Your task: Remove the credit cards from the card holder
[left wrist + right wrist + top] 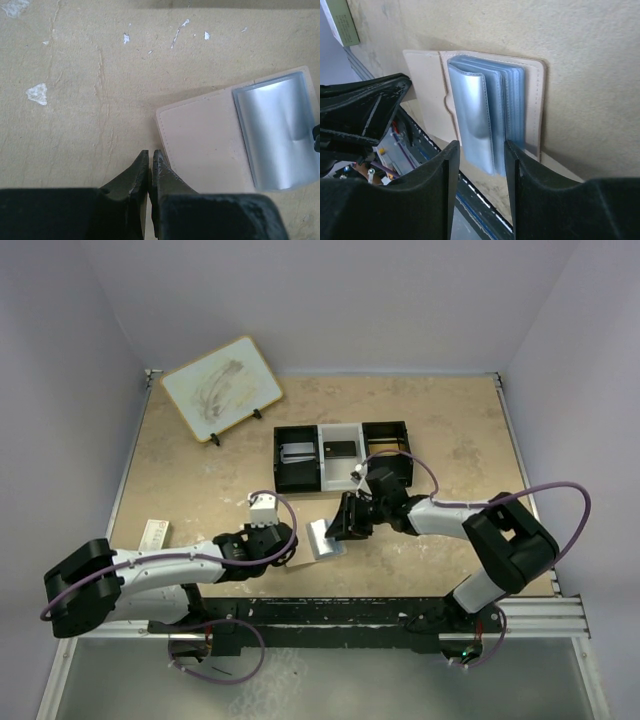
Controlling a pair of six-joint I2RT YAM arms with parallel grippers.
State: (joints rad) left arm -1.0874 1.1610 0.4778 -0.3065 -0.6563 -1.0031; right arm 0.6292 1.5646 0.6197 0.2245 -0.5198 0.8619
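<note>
Pale-blue sleeves stand fanned up from the open card holder, which lies flat on the tan table in the lower middle of the top view, between the two arms; its tan flap spreads to the left of the sleeves in the left wrist view. The left gripper sits just left of the holder with its jaws pressed together and nothing seen between them; in its own camera the left gripper's tips meet at the flap's lower-left edge, though whether they touch it cannot be told. The right gripper comes in from the right onto the holder's upper right side; seen from its wrist, the right gripper has its jaws parted, one to each side of the near end of the sleeve stack, with a gap showing at the left finger, so no grip is visible. Above the holder, in the centre of the top view, is the three-compartment tray; a silvery card lies in its left black compartment and a dark card in the white middle one. A whiteboard leans at upper left; a small box lies at the table's left edge.
</note>
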